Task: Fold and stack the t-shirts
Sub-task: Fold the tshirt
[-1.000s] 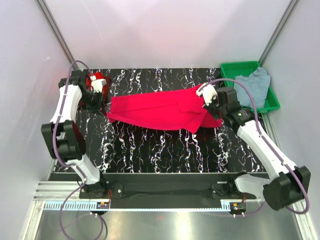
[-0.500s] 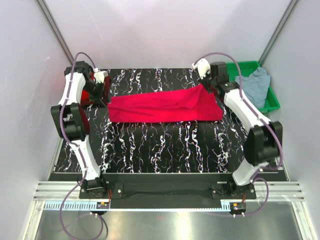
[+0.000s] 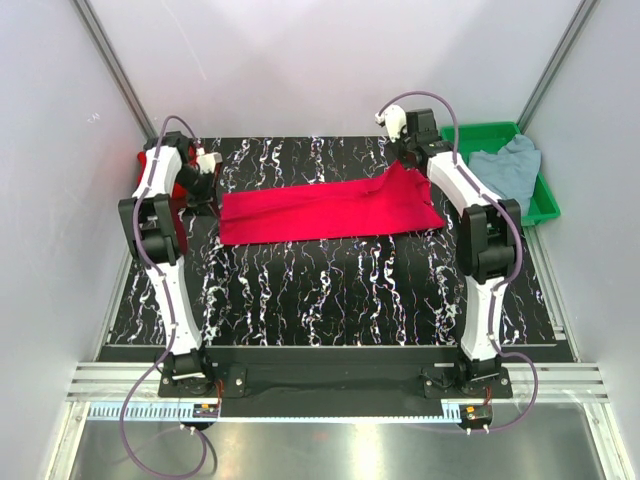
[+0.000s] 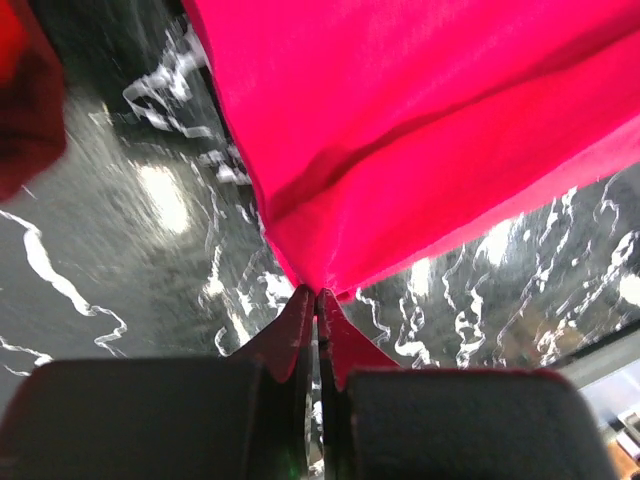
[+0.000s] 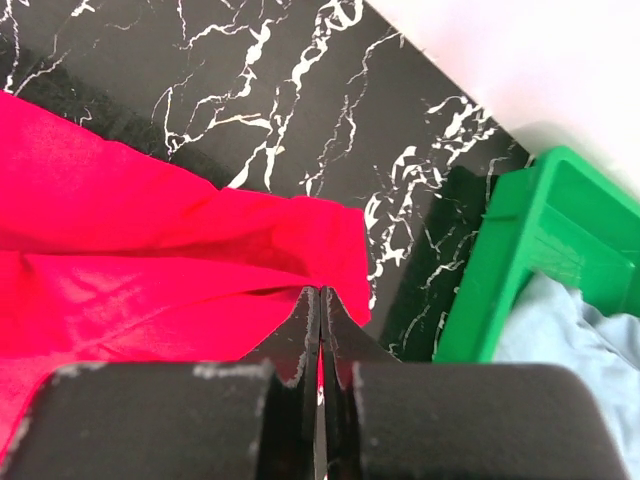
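1. Bench (image 3: 330,285). Black surface with white marble veining. Both arms reach from the near edge to the far half.

2. Red t-shirt (image 3: 320,210). It is laid out as one long band running left to right across the far half of the bench, stretched between the two hands. Most of the band lies flat on the surface. Its far right corner rises to a peak where it is gripped. A fold line runs along its length.

3. Left hand (image 4: 315,293). The fingers are pressed together and pinch the left end of the red t-shirt. In the left wrist view the cloth fans out from the fingertips, with the bench visible beneath it.

4. Right hand (image 5: 318,292). The fingers are pressed together and pinch the red t-shirt at its far right corner. In the right wrist view the cloth spreads to the left of the fingertips, and a small flap hangs just past them.

5. Green tray (image 3: 458,133). It stands at the far right corner of the bench, just beside the right end of the red t-shirt and apart from it.

6. Grey-blue t-shirt (image 3: 505,165). It lies crumpled inside the green tray and overlaps the tray's far right rim.

7. Red cloth bundle (image 3: 147,172). It sits at the far left edge of the bench, behind the left arm and apart from the stretched t-shirt. Its shape cannot be determined.
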Controlling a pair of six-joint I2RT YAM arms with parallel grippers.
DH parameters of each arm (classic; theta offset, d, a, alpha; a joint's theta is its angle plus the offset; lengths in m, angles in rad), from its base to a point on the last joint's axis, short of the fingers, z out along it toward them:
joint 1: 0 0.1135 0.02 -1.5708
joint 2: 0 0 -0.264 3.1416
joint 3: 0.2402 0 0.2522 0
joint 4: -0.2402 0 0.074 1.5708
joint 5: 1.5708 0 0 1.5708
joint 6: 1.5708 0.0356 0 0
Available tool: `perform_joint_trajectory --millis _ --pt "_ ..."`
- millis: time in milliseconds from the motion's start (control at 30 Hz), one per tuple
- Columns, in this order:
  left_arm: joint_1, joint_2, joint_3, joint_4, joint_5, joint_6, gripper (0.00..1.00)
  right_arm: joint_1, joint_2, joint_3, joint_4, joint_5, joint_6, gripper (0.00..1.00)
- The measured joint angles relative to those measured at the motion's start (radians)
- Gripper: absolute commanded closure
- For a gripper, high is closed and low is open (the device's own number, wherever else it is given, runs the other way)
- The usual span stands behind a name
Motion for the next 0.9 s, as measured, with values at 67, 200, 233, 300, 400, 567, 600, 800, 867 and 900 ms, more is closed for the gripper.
perform_joint_trajectory --millis 67,200,233,300,400,567,600,800,867,900 --pt "-0.001 0.02 0.035 0.004 -0.002 -0.008 0.89 0.0 0.022 0.015 -0.006 0.0 0.001 1.0" --pt "-0.002 0.052 0.1 0.03 -0.011 -0.019 0.64 0.0 0.048 0.021 -0.014 0.002 0.001 1.0" --pt "-0.002 0.055 0.107 0.035 -0.013 -0.016 0.64 0.0 0.054 0.021 -0.015 0.002 0.001 0.99" --pt "-0.002 0.061 0.116 0.049 -0.015 -0.023 0.53 0.0 0.065 0.022 -0.013 0.007 0.006 0.78" --pt "-0.003 0.066 0.129 0.06 -0.018 -0.03 0.48 0.0 0.077 0.022 -0.013 0.027 0.026 0.52" --pt "-0.007 0.023 0.1 0.086 -0.009 -0.038 0.44 0.0 0.069 0.022 0.004 0.066 0.051 0.41" --pt "-0.007 -0.002 0.075 0.09 -0.002 -0.041 0.43 0.0 0.063 0.021 0.003 0.071 0.055 0.4" --pt "-0.026 -0.208 -0.136 0.131 0.08 -0.074 0.44 0.0 -0.057 -0.019 -0.025 0.029 0.117 0.41" --pt "-0.045 -0.23 -0.182 0.144 0.112 -0.091 0.44 -0.001 -0.093 -0.026 -0.055 -0.039 0.151 0.41" --pt "-0.055 -0.23 -0.194 0.15 0.123 -0.097 0.44 -0.001 -0.102 -0.026 -0.071 -0.085 0.17 0.41"
